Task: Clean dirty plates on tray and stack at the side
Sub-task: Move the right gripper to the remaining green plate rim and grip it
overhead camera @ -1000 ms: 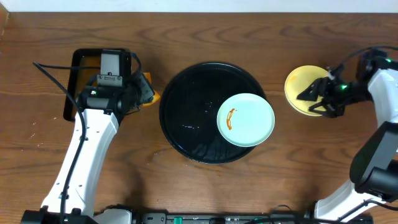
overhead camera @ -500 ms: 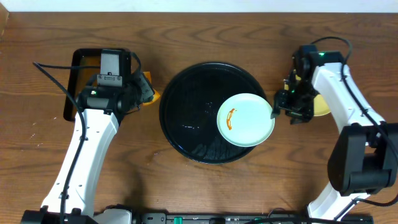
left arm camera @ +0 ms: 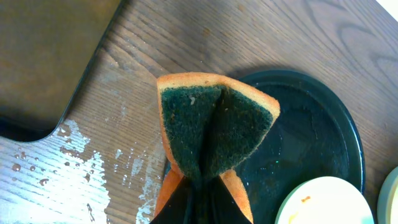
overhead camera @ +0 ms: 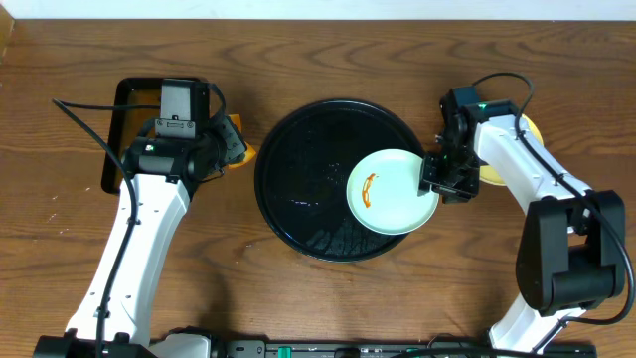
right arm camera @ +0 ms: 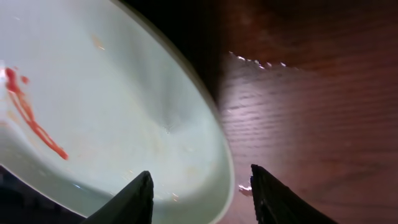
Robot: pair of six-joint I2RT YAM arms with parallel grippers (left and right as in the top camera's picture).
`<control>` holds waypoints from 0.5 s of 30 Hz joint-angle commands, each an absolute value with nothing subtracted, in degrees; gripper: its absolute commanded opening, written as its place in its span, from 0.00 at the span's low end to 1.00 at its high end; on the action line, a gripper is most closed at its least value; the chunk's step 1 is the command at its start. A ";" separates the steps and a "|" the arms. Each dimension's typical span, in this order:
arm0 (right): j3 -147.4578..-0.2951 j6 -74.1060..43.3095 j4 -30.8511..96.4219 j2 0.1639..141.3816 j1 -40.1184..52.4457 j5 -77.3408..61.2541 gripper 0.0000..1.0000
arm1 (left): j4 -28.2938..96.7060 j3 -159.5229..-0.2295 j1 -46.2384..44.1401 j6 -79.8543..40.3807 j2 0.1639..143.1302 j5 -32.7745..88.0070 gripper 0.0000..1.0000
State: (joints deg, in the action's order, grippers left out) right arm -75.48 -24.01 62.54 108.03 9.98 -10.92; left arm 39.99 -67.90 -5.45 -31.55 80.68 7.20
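The right gripper [overhead camera: 434, 185] [right arm camera: 200, 172] is positioned at the right edge of the mint-white plate [overhead camera: 393, 191] [right arm camera: 112, 106]. Its jaws are parted and straddle the rim, with one finger over the plate's inner surface and the other over the wood outside it. A gap shows on both sides, so nothing is clamped. The plate carries a thin orange-red sauce streak [overhead camera: 370, 189] [right arm camera: 31, 124] left of its centre. It lies flat on the right part of the tray [overhead camera: 308, 169] [left arm camera: 317, 137], and its right edge reaches slightly past the tray's rim. The yellow plate [overhead camera: 490, 175] lies on the table [overhead camera: 298, 298] just right of the tray, mostly covered by the right arm. A third plate is not identifiable in these views. The left gripper [overhead camera: 231, 139] [left arm camera: 199, 199] is closed on a sponge [overhead camera: 243, 155] [left arm camera: 214, 124], which is folded with its dark green scouring face inward and its orange body outside. The sponge hangs over the wood at the tray's left rim. A rectangular black pan [overhead camera: 117, 139] [left arm camera: 50, 56] lies to the left of that arm. Water droplets [left arm camera: 81, 162] are scattered on the table beside the pan.
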 commanded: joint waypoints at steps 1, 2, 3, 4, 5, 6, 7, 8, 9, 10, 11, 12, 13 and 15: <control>-73.73 -26.98 61.58 106.96 11.35 -10.66 0.49 | 39.86 -67.72 -5.21 -32.03 81.25 7.31 0.07; -73.08 -27.77 61.21 106.96 11.46 -9.58 0.49 | 39.86 -67.72 -5.21 -32.03 81.25 7.33 0.08; -72.31 -28.40 60.77 106.96 11.57 -8.73 0.49 | 39.83 -67.72 -5.21 -32.03 81.25 7.31 0.08; -71.42 -28.64 60.12 106.96 11.66 -8.54 0.48 | 39.83 -67.72 -5.21 -32.03 81.25 7.33 0.08; -70.76 -28.69 59.70 106.96 11.68 -8.62 0.47 | 39.83 -67.72 -5.21 -32.03 81.25 7.31 0.08; -70.24 -28.69 59.31 106.96 11.73 -8.67 0.45 | 39.83 -67.72 -5.21 -32.03 81.25 7.31 0.08; -69.93 -28.69 59.13 106.96 11.73 -8.88 0.42 | 39.83 -67.72 -5.21 -32.03 81.25 7.33 0.08; -69.89 -28.69 59.11 106.96 11.73 -8.86 0.38 | 39.83 -67.72 -5.21 -32.03 81.25 7.31 0.08; -69.91 -28.69 59.07 106.96 11.73 -8.86 0.31 | 39.81 -67.72 -5.21 -32.03 81.25 7.33 0.08; -69.93 -28.69 59.00 106.94 11.73 -9.04 0.23 | 39.81 -67.72 -5.21 -32.03 81.25 7.31 0.08; -70.04 -28.69 58.94 106.94 11.70 -9.23 0.18 | 39.81 -67.72 -5.21 -32.03 81.25 7.31 0.08; -70.17 -28.67 58.94 106.94 11.70 -9.30 0.15 | 39.81 -67.72 -5.21 -32.03 81.25 7.31 0.08; -70.28 -28.69 58.94 106.94 11.70 -9.30 0.15 | 39.83 -67.72 -5.21 -32.03 81.25 7.31 0.08; -70.63 -28.64 59.05 106.91 11.70 -9.61 0.14 | 39.83 -67.72 -5.21 -32.03 81.25 7.31 0.08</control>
